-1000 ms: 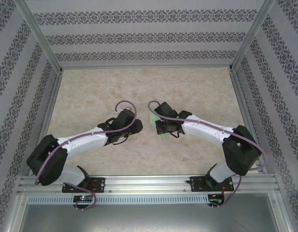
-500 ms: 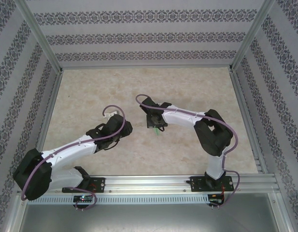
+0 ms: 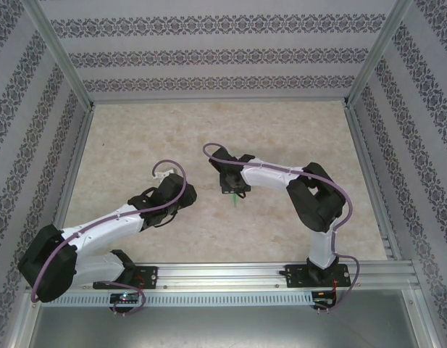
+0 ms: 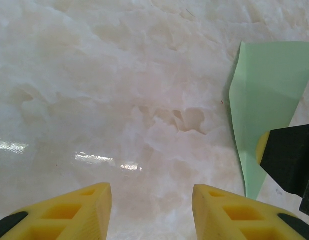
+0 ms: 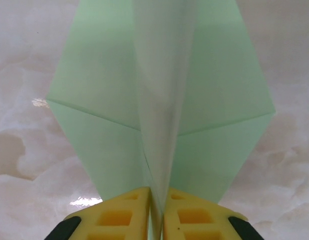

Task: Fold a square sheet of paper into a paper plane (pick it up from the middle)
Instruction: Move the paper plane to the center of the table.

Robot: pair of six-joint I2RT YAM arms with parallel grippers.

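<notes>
— Green paper first: how far along are you?

— Nearly done, I'd say. Through the right wrist camera I see a finished-looking paper plane [image 5: 159, 100]. It is kite-shaped, with a slanted crease across each wing and a raised centre fold. By my guess, what's left is setting it down and letting go, perhaps with a last press on the wings.

— And where does it sit?

— Around the middle of the desk [image 4: 94, 75], though I can't tell whether it rests on the surface or hangs just above it. My right pincer [image 5: 157, 192] is pinched shut on the centre fold at the narrow end nearest it, and the wings spread away beyond the fingers. From above, a green tip pokes out just below that pincer. My left pincer [image 4: 151, 192] is parted and empty over bare stone, with the plane off to its right, near but apart.
</notes>
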